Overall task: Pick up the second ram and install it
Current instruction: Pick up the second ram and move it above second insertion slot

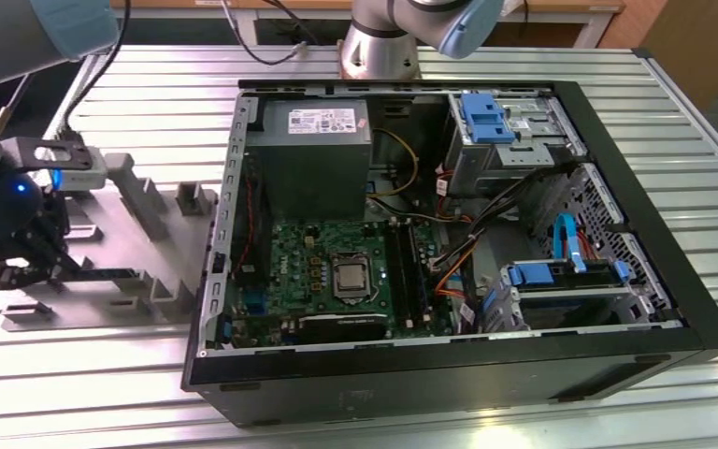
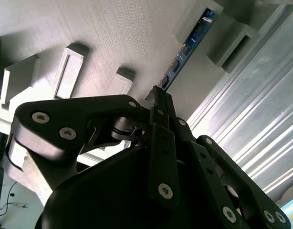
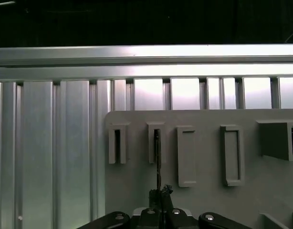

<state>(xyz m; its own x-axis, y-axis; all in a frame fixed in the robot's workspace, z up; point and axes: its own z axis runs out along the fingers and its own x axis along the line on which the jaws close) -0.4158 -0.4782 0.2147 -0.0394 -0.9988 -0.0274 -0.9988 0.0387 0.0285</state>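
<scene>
Your hand (image 1: 29, 269) sits at the exterior view's left, about mid-height, over the grey holder plate (image 2: 113, 33) that lies on the slatted bench (image 1: 147, 84) beside the open computer case (image 1: 459, 374).

In the second wrist view its fingers (image 2: 161, 102) are clenched together on the near end of the second ram (image 2: 184, 50). That blue-green board runs away from them on edge, with its far end down in a slotted holder block (image 2: 218, 28). The first wrist view gives you the same stick as a thin dark line from the hand into a slot.

So you have the grasp, but as far as these views show the stick has not left the holder. The carry to the case and the seating are all left to do. The black memory slots (image 1: 407, 271) sit beside the processor on the green motherboard (image 1: 322, 243). I cannot tell from here whether either of them already holds a stick.

As for writing, the grey power supply (image 1: 315, 159) carries a pale label (image 1: 315, 120) in the upper middle of the exterior view, and its print cannot be made out. Pale markings dot the ram's edge, and they are no more legible.
</scene>
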